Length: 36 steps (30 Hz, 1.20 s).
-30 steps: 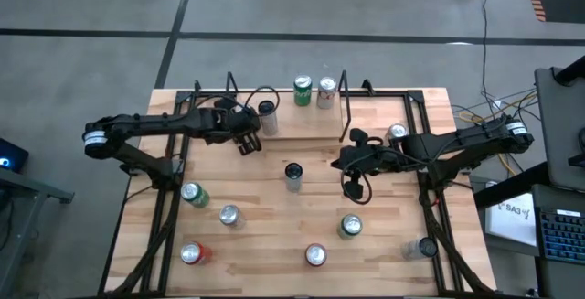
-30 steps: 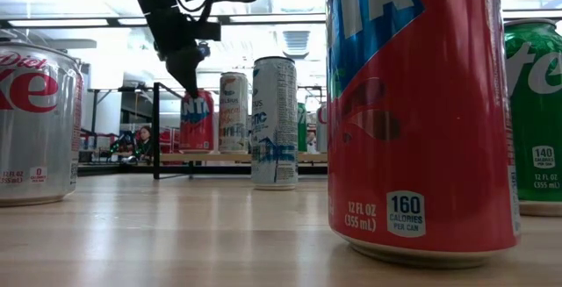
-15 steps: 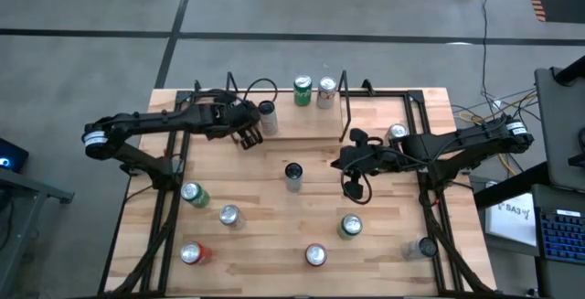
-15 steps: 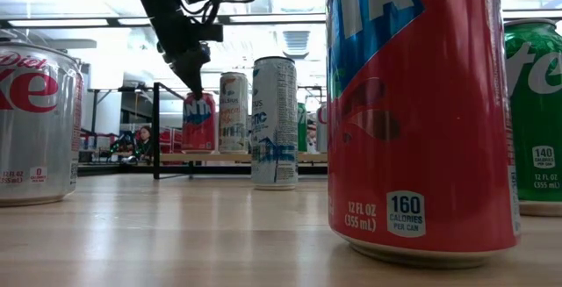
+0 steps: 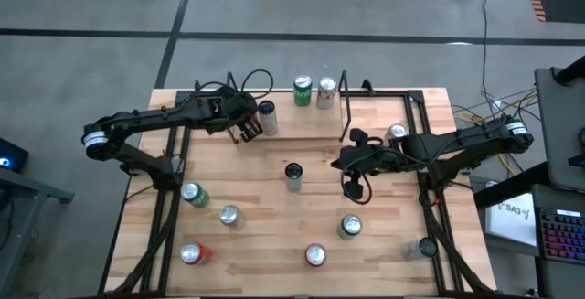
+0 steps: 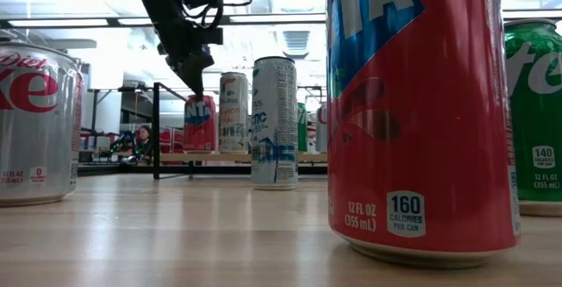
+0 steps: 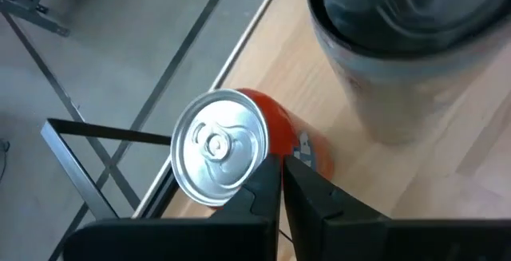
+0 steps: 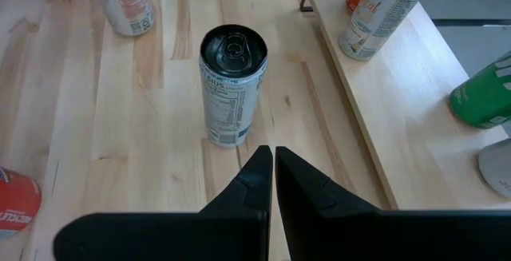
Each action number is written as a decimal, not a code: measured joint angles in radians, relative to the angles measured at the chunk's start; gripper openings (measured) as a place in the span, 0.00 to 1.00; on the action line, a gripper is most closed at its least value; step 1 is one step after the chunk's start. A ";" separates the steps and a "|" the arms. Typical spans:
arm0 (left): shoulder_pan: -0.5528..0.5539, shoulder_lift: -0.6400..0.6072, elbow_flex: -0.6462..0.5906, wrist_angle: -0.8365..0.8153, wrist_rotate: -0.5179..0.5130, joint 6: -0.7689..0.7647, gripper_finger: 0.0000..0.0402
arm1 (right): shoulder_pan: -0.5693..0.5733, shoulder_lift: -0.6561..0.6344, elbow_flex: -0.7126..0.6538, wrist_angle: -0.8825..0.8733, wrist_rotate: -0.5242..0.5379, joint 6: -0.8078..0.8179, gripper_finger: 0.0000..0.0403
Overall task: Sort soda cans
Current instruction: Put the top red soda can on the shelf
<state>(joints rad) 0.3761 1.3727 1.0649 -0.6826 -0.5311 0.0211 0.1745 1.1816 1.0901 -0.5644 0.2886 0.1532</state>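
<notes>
Worktop (image 5: 274, 244) holds soda cans (image 5: 292, 173) scattered centre to lower frame in the high view, more on the raised strip at upper centre. All stand upright, long axis vertical, tops up. Likely thin-walled, smooth, slippery, dent-prone: grip mid-body across the diameter. Left claw (image 5: 245, 134) pinched together, holding nothing, beside the can (image 5: 267, 112) at upper centre. Right claw (image 5: 340, 164) also together, empty, right of centre.

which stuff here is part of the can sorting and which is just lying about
Job:
soda cans, e.g. tall slim can, red can, green can
raised shelf
left end effector
right end effector

Lying about:
keyboard
floor cables
</notes>
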 joint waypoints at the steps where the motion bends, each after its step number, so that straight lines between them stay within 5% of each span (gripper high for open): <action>1: 0.002 0.000 0.000 0.006 0.000 0.002 0.00 | 0.000 0.000 0.000 0.000 0.000 0.000 0.02; 36: 0.076 -0.002 0.000 0.071 0.104 0.081 0.00 | 0.000 0.000 0.000 0.000 0.001 -0.008 0.02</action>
<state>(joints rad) 0.4519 1.3711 1.0649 -0.6116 -0.4267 0.1017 0.1745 1.1816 1.0901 -0.5644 0.2891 0.1455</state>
